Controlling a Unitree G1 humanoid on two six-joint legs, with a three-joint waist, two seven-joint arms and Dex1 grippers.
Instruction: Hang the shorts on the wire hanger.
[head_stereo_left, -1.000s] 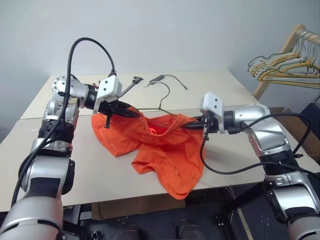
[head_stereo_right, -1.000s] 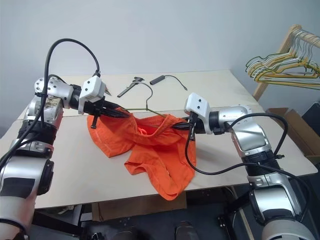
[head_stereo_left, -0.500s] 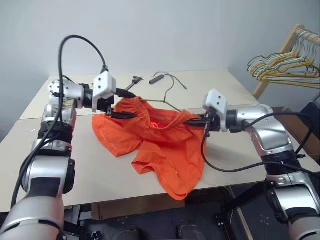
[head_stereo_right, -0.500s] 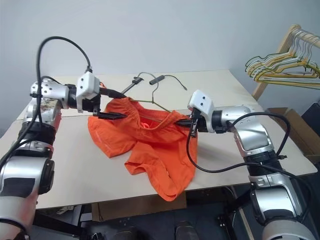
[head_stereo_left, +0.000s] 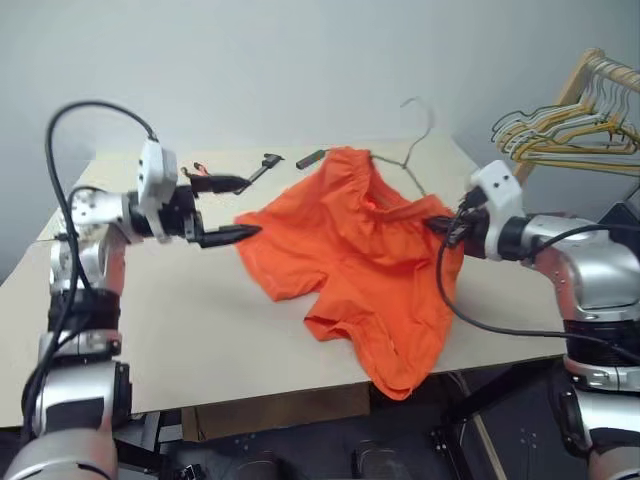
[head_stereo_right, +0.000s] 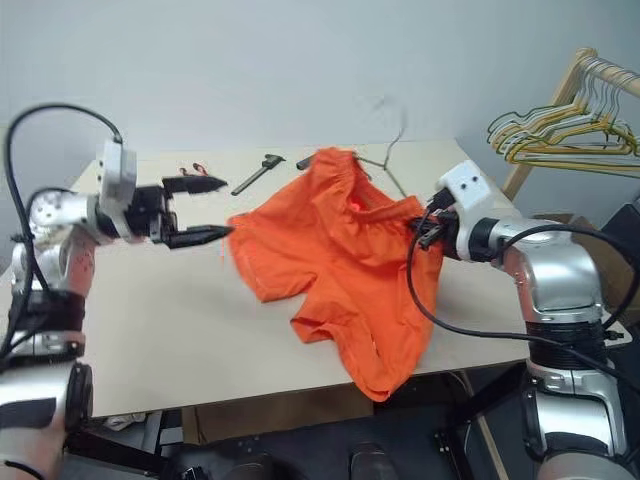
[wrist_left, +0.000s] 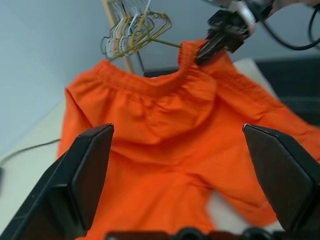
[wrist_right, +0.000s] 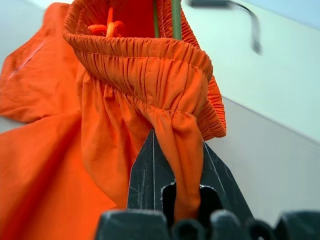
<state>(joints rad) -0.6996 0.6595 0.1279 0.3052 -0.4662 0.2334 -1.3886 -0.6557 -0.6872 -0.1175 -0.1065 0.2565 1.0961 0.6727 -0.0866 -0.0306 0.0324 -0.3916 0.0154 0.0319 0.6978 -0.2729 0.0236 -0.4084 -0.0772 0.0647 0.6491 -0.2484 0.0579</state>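
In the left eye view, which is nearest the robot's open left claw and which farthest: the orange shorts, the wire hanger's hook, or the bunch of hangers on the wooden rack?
From the left gripper:
1. The shorts, held up over the table just to its right.
2. The wire hanger, its hook rising above the shorts' far side.
3. The bunched hangers, off the table on the rack at far right.

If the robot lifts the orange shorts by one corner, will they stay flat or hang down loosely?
Probably hang loosely: the shorts, pinched at the waistband by the right tool, already sag in soft folds. They look thin and light, and might slide on the wire hanger.
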